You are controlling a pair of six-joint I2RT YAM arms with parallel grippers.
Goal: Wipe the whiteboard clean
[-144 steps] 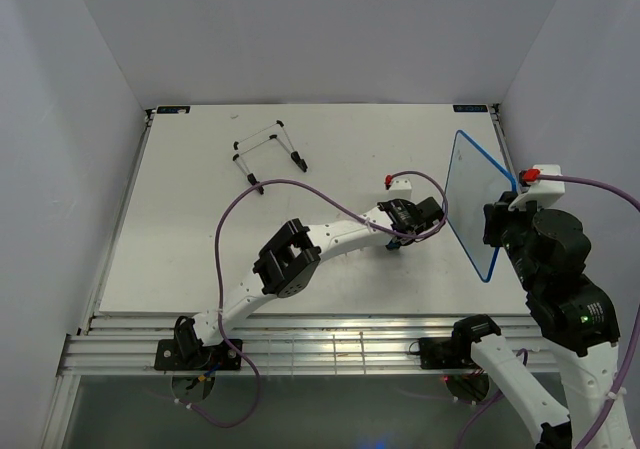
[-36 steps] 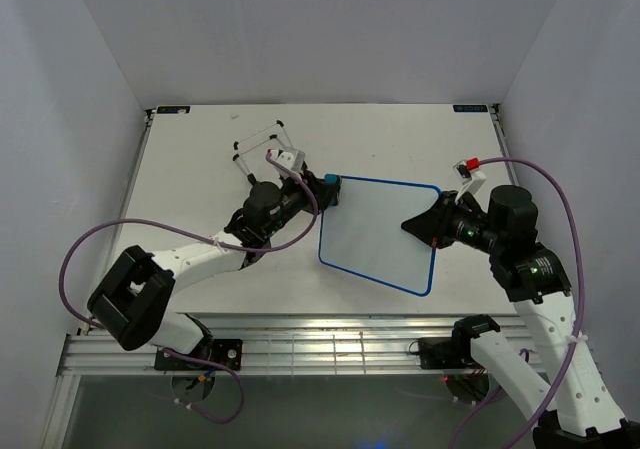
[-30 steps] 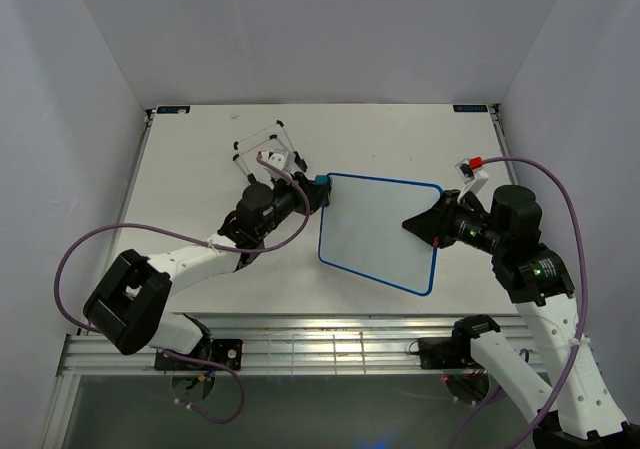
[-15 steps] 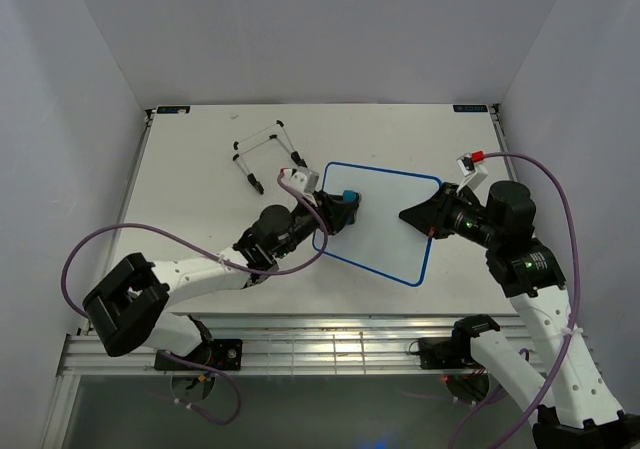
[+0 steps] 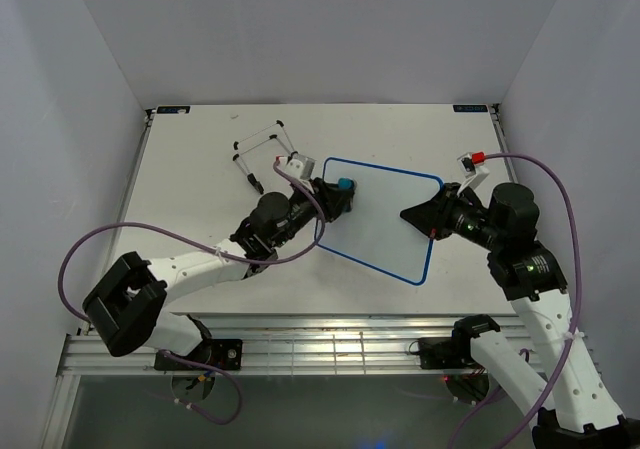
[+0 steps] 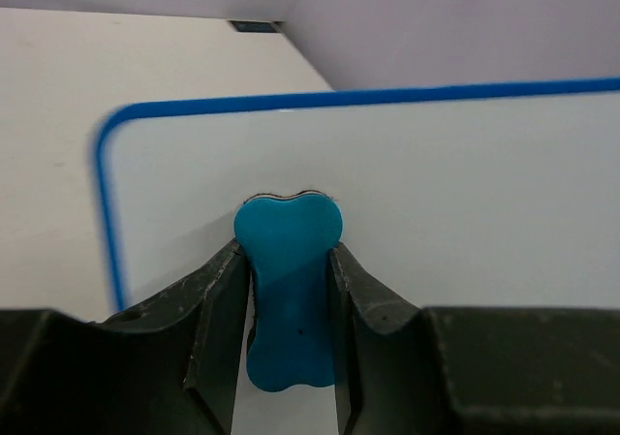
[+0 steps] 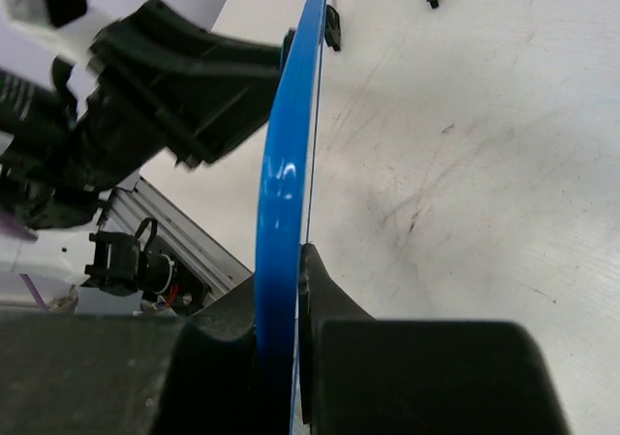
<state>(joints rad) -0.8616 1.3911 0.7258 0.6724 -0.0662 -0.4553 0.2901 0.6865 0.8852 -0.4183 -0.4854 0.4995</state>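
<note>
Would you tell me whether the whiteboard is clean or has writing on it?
Clean where visible: the whiteboard shows plain white inside its blue frame, top and left wrist views; the eraser covers one patch.

A thin wire stand [image 5: 246, 167] with black feet sits on the far left part of the white table [image 5: 180, 194]. Pale walls [image 5: 300, 39] stand around the table on three sides.

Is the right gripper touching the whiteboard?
Touching. The right wrist view shows the blue edge of the whiteboard clamped inside the right gripper.
</note>
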